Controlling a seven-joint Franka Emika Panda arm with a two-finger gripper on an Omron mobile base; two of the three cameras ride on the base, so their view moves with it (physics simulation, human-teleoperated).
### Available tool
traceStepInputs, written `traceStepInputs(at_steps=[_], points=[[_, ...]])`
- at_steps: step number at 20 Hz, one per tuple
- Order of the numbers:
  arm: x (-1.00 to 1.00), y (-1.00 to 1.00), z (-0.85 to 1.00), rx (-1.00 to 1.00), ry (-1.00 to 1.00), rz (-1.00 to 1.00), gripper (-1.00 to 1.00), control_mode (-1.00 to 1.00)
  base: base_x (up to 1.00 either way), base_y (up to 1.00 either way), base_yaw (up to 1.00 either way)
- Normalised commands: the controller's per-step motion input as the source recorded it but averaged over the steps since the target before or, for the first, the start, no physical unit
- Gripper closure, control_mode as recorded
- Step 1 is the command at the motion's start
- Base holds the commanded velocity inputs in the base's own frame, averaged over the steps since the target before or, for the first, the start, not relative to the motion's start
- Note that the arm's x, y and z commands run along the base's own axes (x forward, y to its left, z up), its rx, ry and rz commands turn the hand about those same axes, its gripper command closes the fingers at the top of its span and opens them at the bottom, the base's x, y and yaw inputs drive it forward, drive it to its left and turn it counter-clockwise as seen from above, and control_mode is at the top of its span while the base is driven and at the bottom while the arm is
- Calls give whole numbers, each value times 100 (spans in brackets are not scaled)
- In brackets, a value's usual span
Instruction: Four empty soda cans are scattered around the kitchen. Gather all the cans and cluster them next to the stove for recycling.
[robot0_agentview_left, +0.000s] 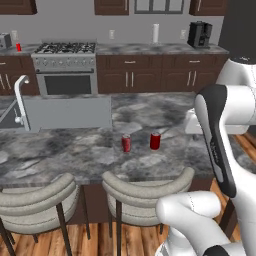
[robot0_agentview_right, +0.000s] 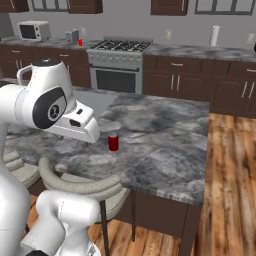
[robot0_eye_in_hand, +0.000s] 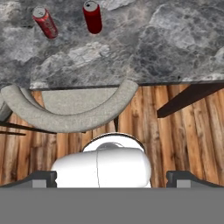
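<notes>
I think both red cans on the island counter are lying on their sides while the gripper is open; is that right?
Not quite. The two cans and stand upright on the island counter, as the left base view shows. The rest holds: the gripper is open, its fingertips far apart in the hand view.

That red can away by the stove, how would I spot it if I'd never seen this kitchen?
Find the steel stove on the back wall. On the counter to its left stands a toaster, and the soda can stands upright between them. Its two red twins stand together on the marble island; this one stands alone.
</notes>
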Motion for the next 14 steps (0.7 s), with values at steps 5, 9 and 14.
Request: traceStepInputs(at_steps=[5, 9, 14], points=[[0, 0, 0, 0, 0, 0, -100, 100, 73, -14, 2], [0, 0, 0, 0, 0, 0, -100, 100, 0, 0, 0], [0, 0, 0, 0, 0, 0, -100, 100, 0, 0, 0]])
